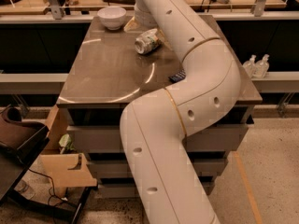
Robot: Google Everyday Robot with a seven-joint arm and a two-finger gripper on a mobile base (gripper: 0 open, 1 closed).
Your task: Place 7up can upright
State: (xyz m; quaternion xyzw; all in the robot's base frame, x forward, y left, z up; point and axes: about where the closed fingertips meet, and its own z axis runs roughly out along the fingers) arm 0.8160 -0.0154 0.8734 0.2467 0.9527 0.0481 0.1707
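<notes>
I see the 7up can (148,41) lying on its side, far-centre of the table (107,73), to the right of the white bowl (112,17). End effector (144,21) is just behind the can, mostly hidden by the arm (196,92); can't tell its state. Dark packet (177,76) is by the arm's bend.

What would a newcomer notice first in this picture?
The big white robot arm fills the middle of the view, bending from the bottom edge up over the grey table. Near the table's far side the 7up can lies on its side beside the arm, a white bowl further back left. The gripper is hidden at the arm's far end, near the can.
</notes>
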